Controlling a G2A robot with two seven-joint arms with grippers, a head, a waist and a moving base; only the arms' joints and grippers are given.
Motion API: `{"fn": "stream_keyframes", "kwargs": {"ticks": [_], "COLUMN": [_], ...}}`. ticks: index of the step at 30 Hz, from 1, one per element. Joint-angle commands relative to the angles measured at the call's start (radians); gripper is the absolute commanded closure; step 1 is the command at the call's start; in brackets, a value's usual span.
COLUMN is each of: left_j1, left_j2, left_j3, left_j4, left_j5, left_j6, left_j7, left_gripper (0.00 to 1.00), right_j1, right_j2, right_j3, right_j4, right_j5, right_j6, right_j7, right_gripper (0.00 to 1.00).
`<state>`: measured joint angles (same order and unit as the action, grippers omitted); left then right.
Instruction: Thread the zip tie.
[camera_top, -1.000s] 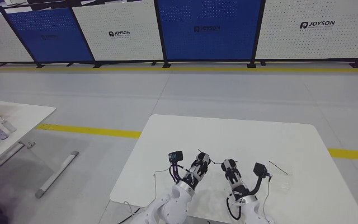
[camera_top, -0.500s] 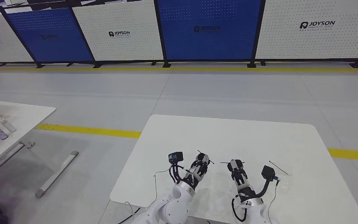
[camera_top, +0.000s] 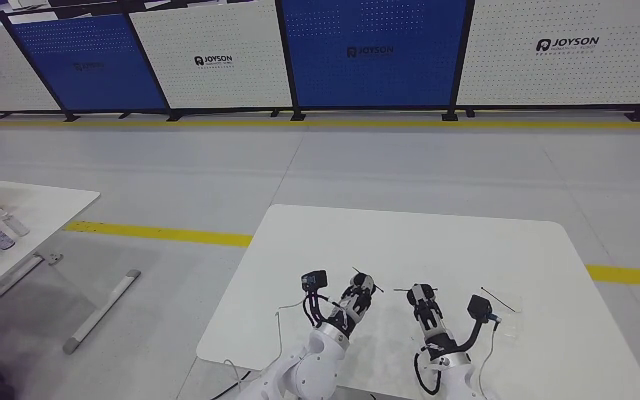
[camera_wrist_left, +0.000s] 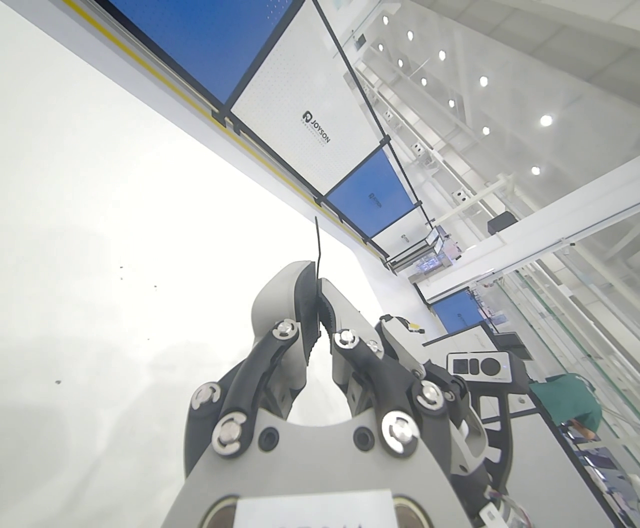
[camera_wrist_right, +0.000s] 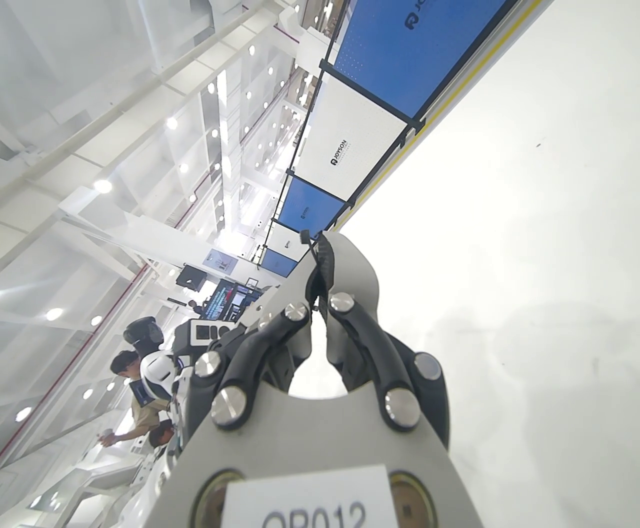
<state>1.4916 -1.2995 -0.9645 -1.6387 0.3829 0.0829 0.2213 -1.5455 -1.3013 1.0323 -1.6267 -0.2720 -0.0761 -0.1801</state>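
- The left hand (camera_wrist_left: 317, 280) is seen fully closed, its two ribbed pads pressed together on a thin black zip tie (camera_wrist_left: 317, 245). The narrow tail of the strap is pinched between the tips and stands out straight beyond them.
- In the top view the left hand (camera_top: 366, 283) is found over the near part of the white bench (camera_top: 420, 240), left of the middle. There the zip tie (camera_top: 365, 278) is shown as a short dark line slanting across the tips.
- The right hand (camera_wrist_right: 320, 252) is likewise closed tight. A black tie head (camera_wrist_right: 304, 236) on a short length of strap is gripped at the very ends of its fingers, and the small block pokes out just past them.
- From above, the right hand (camera_top: 417, 292) is seen near the left one, the two set side by side but apart. The tie head (camera_top: 400, 291) is turned away from the left hand.
- Whether the tail and the tie head belong to one strap cannot be told.
- A loose tie (camera_top: 499, 298) is laid flat on the bench on the outer side of the right arm, apart from both hands.
- Beyond the bench, grey floor is crossed by a yellow line (camera_top: 160, 233) and closed off by blue and white panels (camera_top: 370, 50).
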Motion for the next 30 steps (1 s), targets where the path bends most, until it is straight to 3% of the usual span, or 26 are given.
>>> {"fn": "stream_keyframes", "kwargs": {"ticks": [1,20,30], "left_j1": [-0.001,-0.002,-0.002], "left_j2": [-0.002,-0.004,-0.004], "left_j3": [-0.001,-0.002,-0.002], "left_j4": [0.003,0.004,0.004], "left_j5": [-0.002,-0.009,-0.009], "left_j6": [0.002,0.0,0.0], "left_j7": [0.007,0.019,0.019], "left_gripper": [1.0,1.0,1.0], "right_j1": [0.0,0.016,0.012], "right_j2": [0.0,-0.01,-0.015], "right_j3": [0.0,-0.014,-0.003], "right_j4": [0.0,0.006,0.007], "right_j5": [0.0,-0.014,-0.004], "right_j6": [0.0,0.027,0.008], "right_j7": [0.0,0.039,0.069], "right_gripper": [1.0,1.0,1.0]}}
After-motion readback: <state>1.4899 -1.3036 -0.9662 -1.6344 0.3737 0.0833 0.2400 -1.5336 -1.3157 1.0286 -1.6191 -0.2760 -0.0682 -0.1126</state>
